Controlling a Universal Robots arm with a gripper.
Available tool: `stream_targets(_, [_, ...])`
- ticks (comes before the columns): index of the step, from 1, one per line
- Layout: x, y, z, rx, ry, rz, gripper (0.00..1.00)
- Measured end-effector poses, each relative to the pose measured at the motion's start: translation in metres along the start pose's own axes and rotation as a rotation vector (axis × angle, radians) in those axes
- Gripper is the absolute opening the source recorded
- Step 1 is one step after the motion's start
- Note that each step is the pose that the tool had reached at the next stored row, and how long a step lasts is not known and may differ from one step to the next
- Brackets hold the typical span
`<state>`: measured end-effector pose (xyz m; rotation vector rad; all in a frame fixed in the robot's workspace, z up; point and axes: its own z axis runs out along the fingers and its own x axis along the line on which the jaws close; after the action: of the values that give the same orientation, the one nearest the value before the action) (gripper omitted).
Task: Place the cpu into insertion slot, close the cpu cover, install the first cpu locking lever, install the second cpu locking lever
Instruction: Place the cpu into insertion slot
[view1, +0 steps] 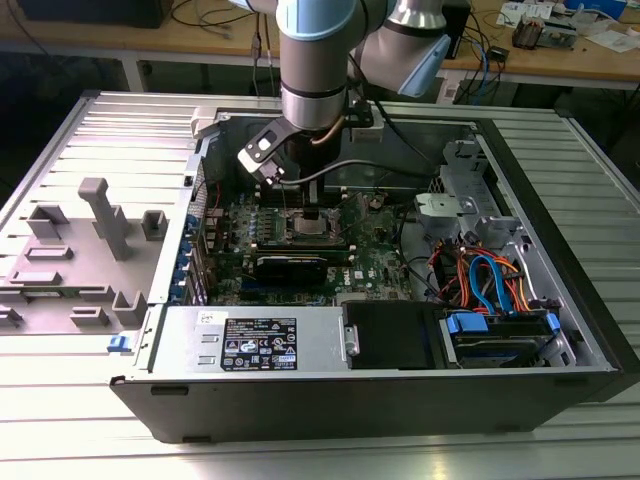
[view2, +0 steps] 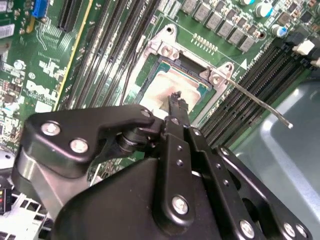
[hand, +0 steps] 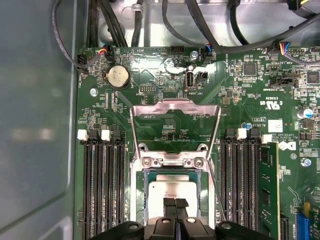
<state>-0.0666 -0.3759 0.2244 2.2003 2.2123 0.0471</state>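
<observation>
Fingers (hand: 170, 204) of the black gripper (hand: 175, 202) pressed together, nothing held between them. Tips poised at the top face of the small flat square silvery-grey cpu (hand: 172, 190), contact impossible to judge. Cpu seated in the square dark metal-rimmed insertion slot (hand: 172, 173) of the green motherboard (hand: 240, 100). Thin square silver cpu cover (hand: 175, 103) swung open, standing up from the slot's edge. Thin metal locking lever (view2: 255, 102) unlatched, angled out over the long black memory slots (view2: 260, 75).
</observation>
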Motion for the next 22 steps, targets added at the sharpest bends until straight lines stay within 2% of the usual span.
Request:
stream_targets(5, [0.0000, 0.0001, -0.0019, -0.0002, 0.0000, 0.000, 0.11])
stream_targets(9, [0.0000, 0.0001, -0.0019, 0.0000, -0.0113, 0.000, 0.11])
stream_targets(12, [0.0000, 0.0002, -0.0028, 0.0003, -0.0119, 0.000, 0.11])
stream_targets(22, [0.0001, 0.0008, -0.0198, 0.0012, -0.0114, 0.000, 0.11])
